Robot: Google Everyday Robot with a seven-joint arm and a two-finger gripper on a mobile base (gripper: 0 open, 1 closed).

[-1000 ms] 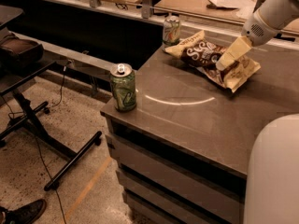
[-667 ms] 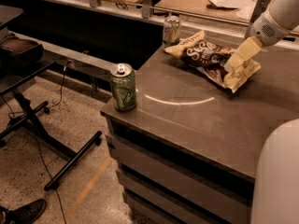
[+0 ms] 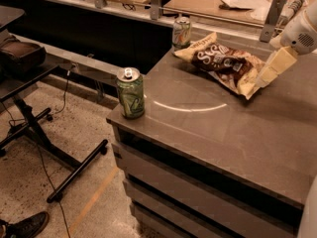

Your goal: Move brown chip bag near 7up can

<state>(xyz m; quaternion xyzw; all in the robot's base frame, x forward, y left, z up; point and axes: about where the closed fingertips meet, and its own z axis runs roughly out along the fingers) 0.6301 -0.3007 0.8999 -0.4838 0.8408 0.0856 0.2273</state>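
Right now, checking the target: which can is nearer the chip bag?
The pale 7up can at the back, beside the brown chip bag; the darker green can stands far off at the front-left. The gripper is at the bag's right end.

A green can (image 3: 130, 93) stands at the worktop's (image 3: 208, 128) front left corner. Left of the can, a black stand (image 3: 54, 155) spreads over the floor (image 3: 89, 128), with a shoe (image 3: 25, 225) below it. My tool (image 3: 262, 78) hangs well right of the can.

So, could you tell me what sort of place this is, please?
Likely an office or lab break area: a grey drawer counter holds the brown chip bag, 7up can and a green can; the end effector hangs beside the bag.
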